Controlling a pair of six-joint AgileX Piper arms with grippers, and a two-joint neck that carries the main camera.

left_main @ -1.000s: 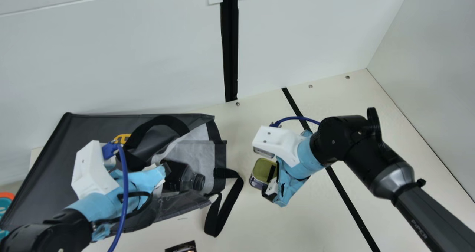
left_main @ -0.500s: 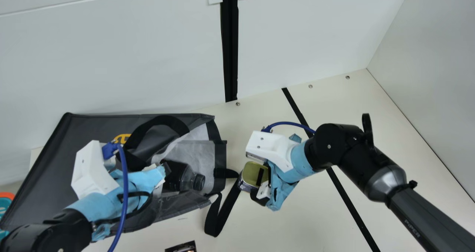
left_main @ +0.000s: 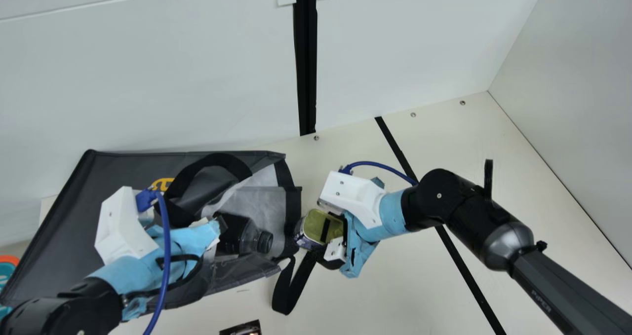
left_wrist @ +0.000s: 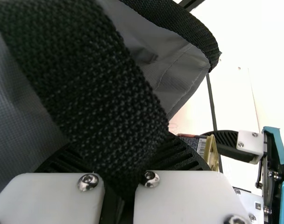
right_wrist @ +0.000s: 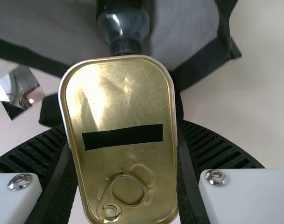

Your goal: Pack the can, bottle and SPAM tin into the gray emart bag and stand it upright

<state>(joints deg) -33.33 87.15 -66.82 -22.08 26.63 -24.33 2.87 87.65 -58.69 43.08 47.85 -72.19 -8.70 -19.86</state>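
- We are looking at a cream bench (left_main: 410, 285) carrying the gray emart bag (left_main: 123, 172), which is lying on its side.
- Beyond the bag, pale wall panels (left_main: 148, 78) are rising, with a black vertical strip (left_main: 306, 68) running between them.
- A thin black line (left_main: 464, 271) is crossing the bench to the right of the bag.
- The bag is showing smooth dark fabric outside and a paler gray lining (left_main: 269, 202) at its gaping mouth.
- Inside that mouth, the dark, clear-necked bottle (left_main: 242, 234) is lying, cap outward.
- Our left end effector (left_main: 212, 231), over the bag, is pinching its coarsely woven black handle (left_wrist: 86, 79).
- Our right end effector (left_main: 321, 234), just outside the bag's mouth, is gripping the SPAM tin (left_main: 313, 221) by its sides.
- The tin is showing a rounded, golden metal lid with a pull ring (right_wrist: 128, 189).
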